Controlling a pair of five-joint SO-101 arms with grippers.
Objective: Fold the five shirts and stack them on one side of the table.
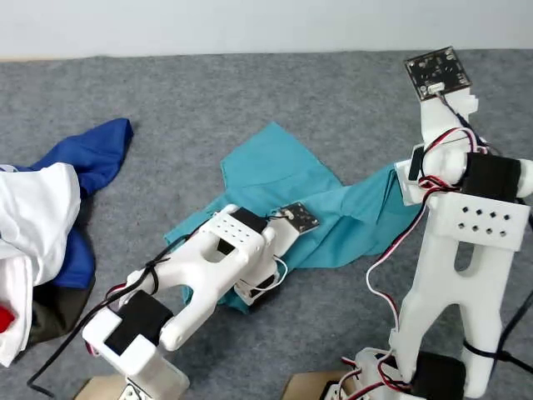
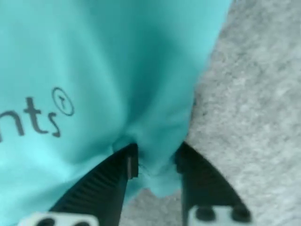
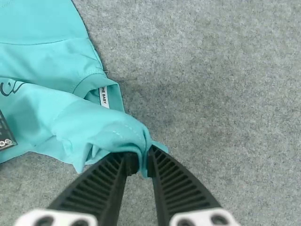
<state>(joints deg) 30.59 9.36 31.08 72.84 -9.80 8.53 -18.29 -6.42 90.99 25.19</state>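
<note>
A teal shirt (image 1: 287,179) lies crumpled in the middle of the grey table. My left gripper (image 2: 155,162) is closing on a bunched fold of the teal shirt (image 2: 117,70) at its near edge, beside some dark print. My right gripper (image 3: 139,164) is shut on a corner of the teal shirt (image 3: 56,89), pinching it well above the carpet, close to the collar label. In the high view the left arm (image 1: 216,267) leans over the shirt's near side, and the right arm (image 1: 458,217) stands at its right end.
A heap of other shirts sits at the left edge: a blue one (image 1: 92,158), a white one (image 1: 33,217), a dark one (image 1: 54,308) and a bit of red (image 1: 5,318). Bare grey carpet (image 1: 250,92) stretches along the far side.
</note>
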